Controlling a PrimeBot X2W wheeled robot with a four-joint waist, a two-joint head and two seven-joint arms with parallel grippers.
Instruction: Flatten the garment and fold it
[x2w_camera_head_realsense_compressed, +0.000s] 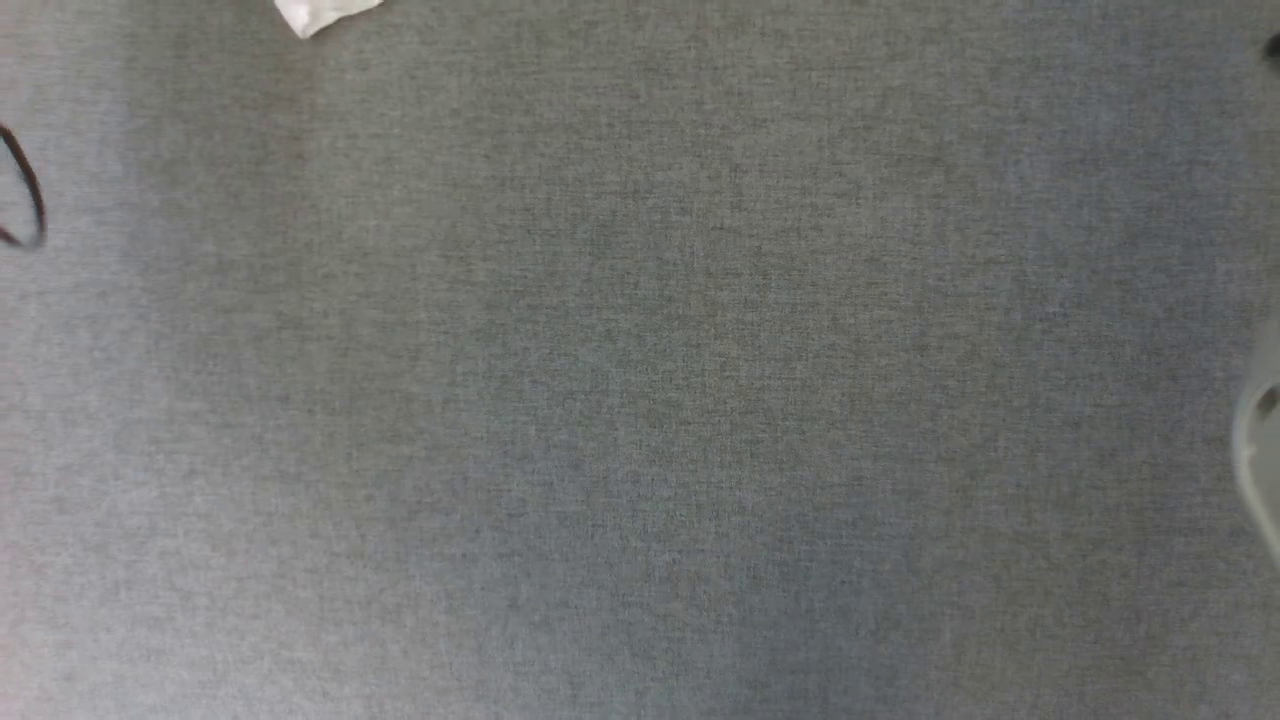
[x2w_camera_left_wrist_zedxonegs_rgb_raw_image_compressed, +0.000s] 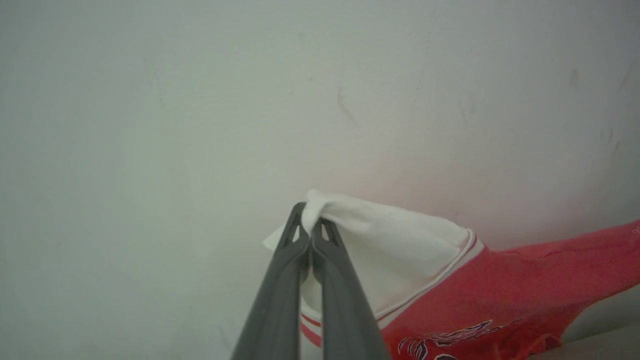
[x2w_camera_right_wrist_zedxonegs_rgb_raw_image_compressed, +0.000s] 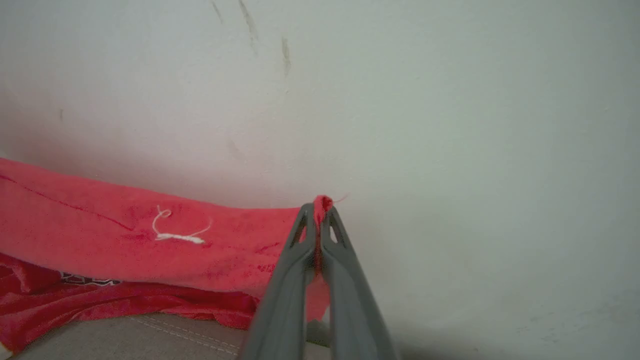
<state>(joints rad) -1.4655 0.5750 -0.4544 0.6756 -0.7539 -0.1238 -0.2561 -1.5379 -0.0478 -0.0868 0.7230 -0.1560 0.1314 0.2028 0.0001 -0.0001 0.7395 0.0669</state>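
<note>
**Both hands in grip, garment raised.** We see the left hand (x2w_camera_left_wrist_zedxonegs_rgb_raw_image_compressed: 311, 220) with its two dark fingers pressed together, pinching a bunched tip of the white sleeve (x2w_camera_left_wrist_zedxonegs_rgb_raw_image_compressed: 400, 245). The right hand (x2w_camera_right_wrist_zedxonegs_rgb_raw_image_compressed: 318, 214) is likewise pressed together, nipping a small fold of red cloth at an edge; which edge of the shirt it is, we cannot tell.

Outward from the hands, the garment (x2w_camera_right_wrist_zedxonegs_rgb_raw_image_compressed: 125, 235) runs as a red band from one grip toward the other, sagging a little in front of a pale wall (x2w_camera_left_wrist_zedxonegs_rgb_raw_image_compressed: 200, 100). Its lower folds, with part of the dark chest print, trail down to touch a stitched grey surface at the bottom of the right wrist view. A loose white thread (x2w_camera_right_wrist_zedxonegs_rgb_raw_image_compressed: 177, 232) lies on the red cloth.

In the head view we see the grey bench (x2w_camera_head_realsense_compressed: 640, 400) with a white scrap (x2w_camera_head_realsense_compressed: 325, 12) at the top edge, perhaps the sleeve.

We judge the step in hand to be the flattening: the shirt hangs held at two points, not yet laid out. The next move calls for drawing the hands apart to take up the sag, then lowering both together so that the cloth lands smooth on the bench, before any fold.
</note>
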